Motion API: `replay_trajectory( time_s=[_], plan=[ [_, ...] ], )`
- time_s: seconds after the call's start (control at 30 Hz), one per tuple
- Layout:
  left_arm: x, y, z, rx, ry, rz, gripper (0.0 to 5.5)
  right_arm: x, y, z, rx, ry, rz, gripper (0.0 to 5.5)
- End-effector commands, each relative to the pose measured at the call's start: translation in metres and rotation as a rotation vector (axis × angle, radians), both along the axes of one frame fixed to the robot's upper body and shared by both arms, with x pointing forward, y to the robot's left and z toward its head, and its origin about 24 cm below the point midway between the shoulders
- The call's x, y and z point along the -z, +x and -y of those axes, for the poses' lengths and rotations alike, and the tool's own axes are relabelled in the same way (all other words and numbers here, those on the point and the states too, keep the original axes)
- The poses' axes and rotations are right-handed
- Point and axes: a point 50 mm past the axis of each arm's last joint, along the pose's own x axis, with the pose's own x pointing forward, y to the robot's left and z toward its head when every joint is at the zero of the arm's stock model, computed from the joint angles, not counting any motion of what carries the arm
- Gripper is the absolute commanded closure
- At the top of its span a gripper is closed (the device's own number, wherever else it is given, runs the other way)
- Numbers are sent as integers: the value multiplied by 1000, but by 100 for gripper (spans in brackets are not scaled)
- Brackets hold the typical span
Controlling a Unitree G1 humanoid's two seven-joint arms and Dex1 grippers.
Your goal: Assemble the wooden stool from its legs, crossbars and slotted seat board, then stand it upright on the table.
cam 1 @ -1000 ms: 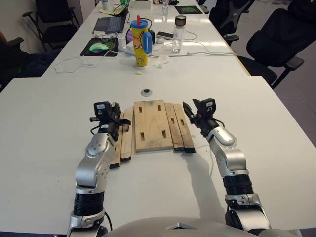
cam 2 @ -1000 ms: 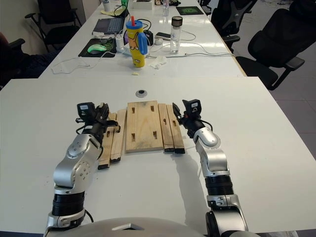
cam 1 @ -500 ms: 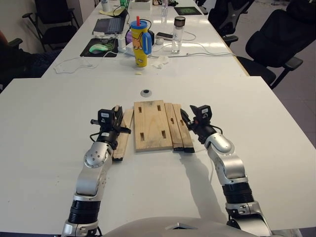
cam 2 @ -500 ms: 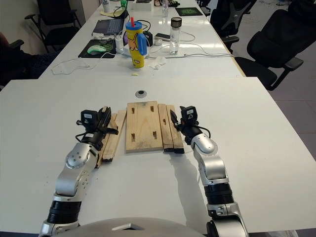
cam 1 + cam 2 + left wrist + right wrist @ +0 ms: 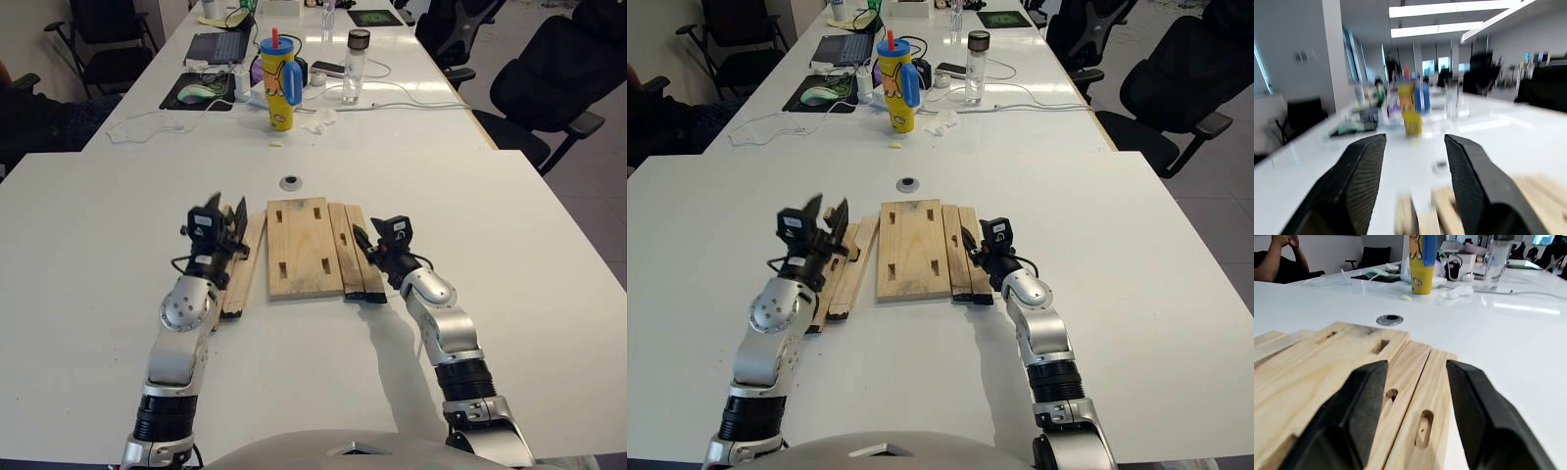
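Left eye view: pale, flat slotted seat board (image 5: 302, 247) lies between narrow slats (image 5: 338, 235) on smooth white table (image 5: 98, 255), roomy around; left gripper (image 5: 228, 211) and right gripper (image 5: 362, 245) spread.

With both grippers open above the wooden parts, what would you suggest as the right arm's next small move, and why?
Probably lower the right gripper and close on the slotted strip: its open jaws frame that strip, which lies flat beside the seat board.

Slotted seat board (image 5: 302, 247) flat; right slats (image 5: 357, 284) alongside; left slats (image 5: 250, 265), perhaps three, askew.
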Motion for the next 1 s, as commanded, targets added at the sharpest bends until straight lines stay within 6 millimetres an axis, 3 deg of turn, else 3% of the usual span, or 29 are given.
replay_trajectory(
  time_s=[0.03,0.1,0.2,0.27,0.33,0.43,0.5,0.67,0.83,0.9,1.0],
  plan=[
    [-44,17,0,-6,-31,123,333,-4,4,-7,-34,13,21,329],
    [-71,37,1,-5,-59,154,333,-5,6,-8,-37,13,28,329],
    [-81,56,1,17,-53,124,333,-6,9,-10,-39,11,38,329],
    [-61,66,2,35,-72,-9,333,-7,10,-12,-44,8,45,329],
    [-11,68,8,64,-43,-264,333,-7,11,-13,-45,9,50,329],
    [51,45,3,28,-75,-516,333,-8,12,-17,-60,2,55,329],
    [63,35,8,35,-99,-552,333,-9,12,-15,-49,-6,59,329],
    [0,50,16,63,-157,-233,333,-12,14,-13,-36,-4,68,329],
    [-62,47,-18,-109,-164,42,333,-14,12,-12,-39,17,79,329],
    [-72,39,-42,-211,-128,94,333,-16,11,-10,-30,26,87,329],
    [-46,36,-66,-193,-20,-64,333,-19,10,-3,7,32,103,329]
  ],
)
